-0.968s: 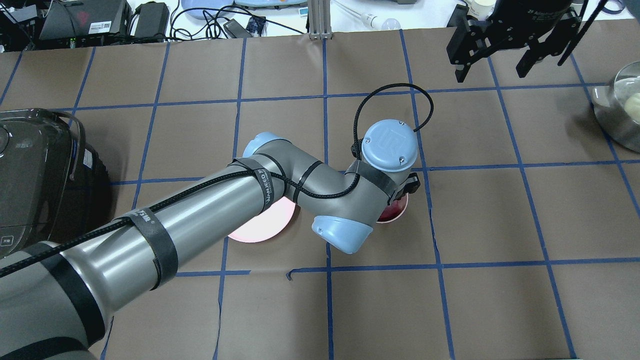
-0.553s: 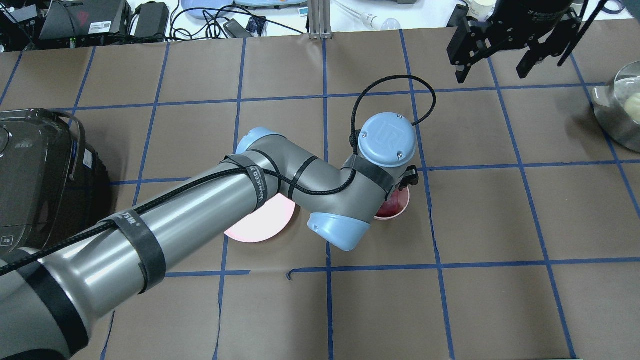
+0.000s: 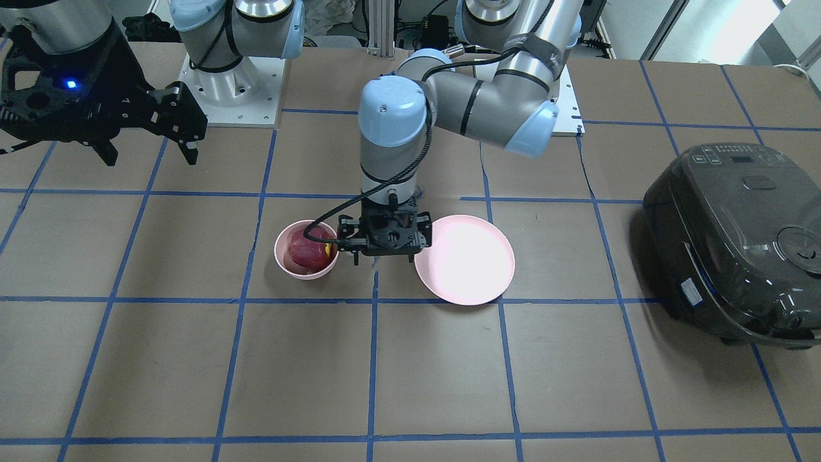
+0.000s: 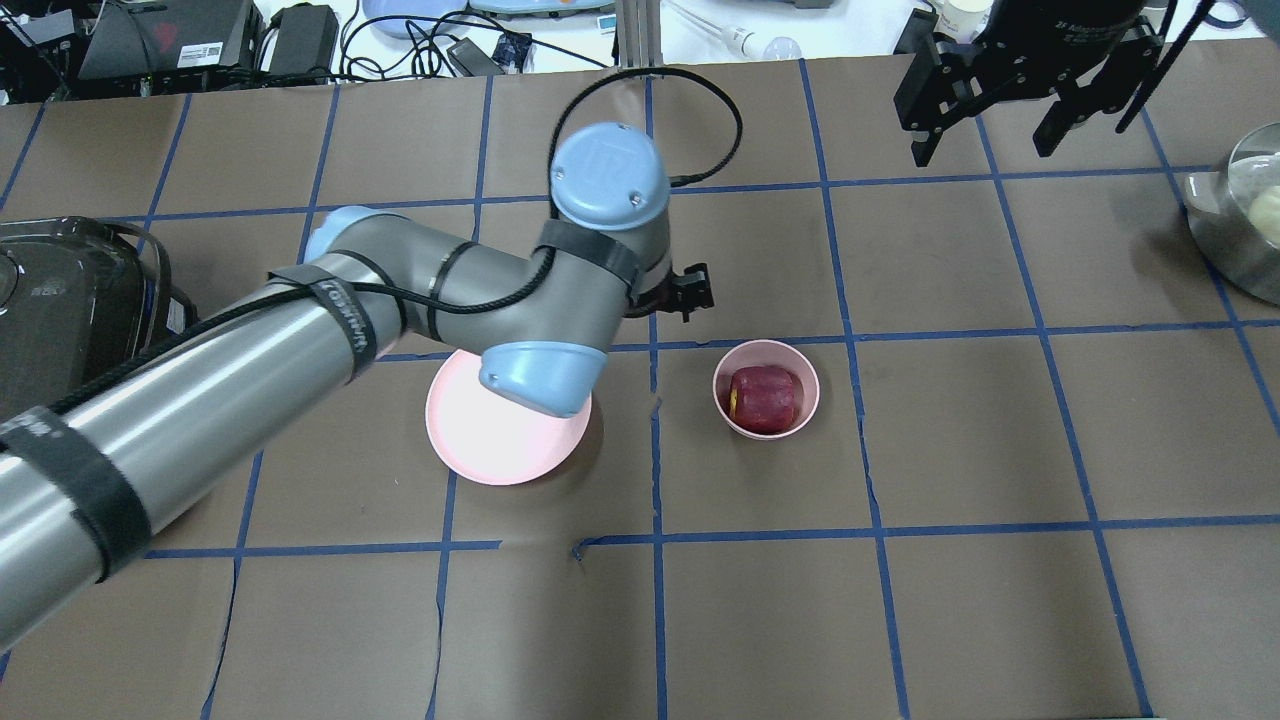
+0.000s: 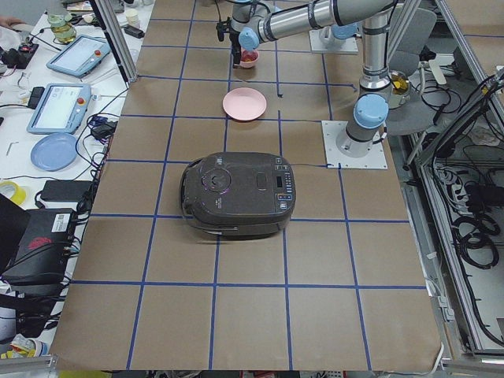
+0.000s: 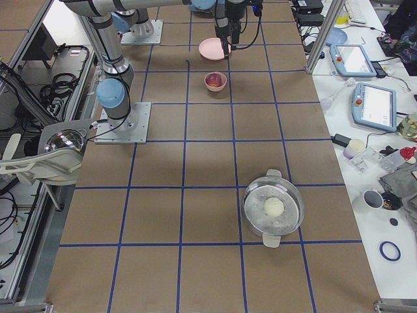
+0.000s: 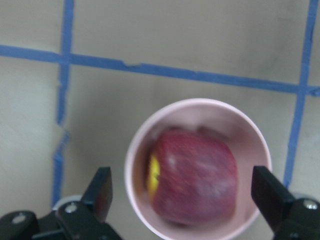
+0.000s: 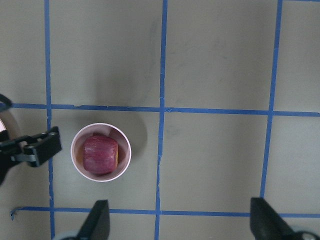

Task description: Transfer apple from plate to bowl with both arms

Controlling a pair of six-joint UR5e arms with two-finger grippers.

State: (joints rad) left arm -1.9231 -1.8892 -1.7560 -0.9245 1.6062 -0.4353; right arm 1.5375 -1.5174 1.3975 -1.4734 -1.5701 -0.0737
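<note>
The dark red apple point(image 4: 765, 397) sits in the small pink bowl point(image 4: 812, 392); both also show in the front view, the apple point(image 3: 309, 251) and the bowl point(image 3: 281, 256). The flat pink plate point(image 4: 500, 445) lies bare beside it, partly under my left arm. My left gripper point(image 3: 383, 258) is open and empty, raised between bowl and plate. In the blurred left wrist view its fingers point(image 7: 102, 190) frame the apple point(image 7: 192, 182) below. My right gripper point(image 4: 985, 145) is open and empty, high at the far right; its wrist view shows the bowl point(image 8: 76, 150) far below.
A black rice cooker point(image 4: 70, 340) stands at the left edge. A steel pot point(image 4: 1225, 240) holding a pale ball sits at the right edge. Cables and devices point(image 4: 300, 40) lie beyond the table's far edge.
My left arm has swung left and back from over the bowl, uncovering the apple in it. The right arm has not moved.
</note>
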